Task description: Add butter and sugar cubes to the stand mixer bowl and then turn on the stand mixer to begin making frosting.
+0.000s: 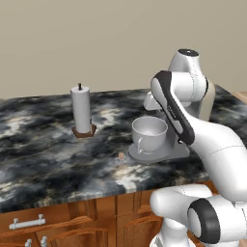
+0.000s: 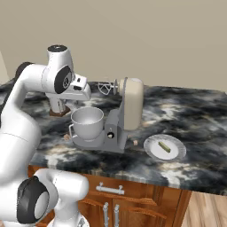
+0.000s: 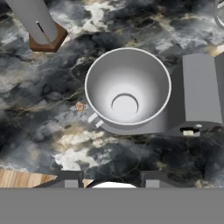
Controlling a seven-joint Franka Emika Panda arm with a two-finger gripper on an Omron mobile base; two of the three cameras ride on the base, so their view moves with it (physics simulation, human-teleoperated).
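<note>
We see the stand mixer bowl (image 3: 127, 89) as a light grey-white, round, deep bowl with a side handle, and its inside is bare. It sits on the flat grey base of the stand mixer (image 2: 126, 116), whose cream-beige head is tilted up and back, with the wire whisk (image 2: 105, 87) pointing out over the bowl. 1 small tan sugar cube (image 3: 79, 106) lies on the worktop (image 1: 43, 154) just beside the base, on the handle side. The butter (image 2: 164, 146), a short yellowish stick, lies on a round white plate (image 2: 153, 150) on the other side of the mixer, near it.

The end effector (image 3: 111, 179) hangs above the bowl. In the hand view its 2 dark tips stand partly apart with nothing between them. In the left base view the arm covers part of the mixer's head and most of its body, and the plate is behind the arm. A second small tan piece lies by the base near the plate in the right base view, but it is too small for us to name.

The worktop is dark marbled stone over wooden cabinets (image 2: 111, 199) with metal handles. A white paper-towel roll (image 1: 81, 109) stands upright on a brown holder, well apart from the bowl. The wall behind is plain beige.
</note>
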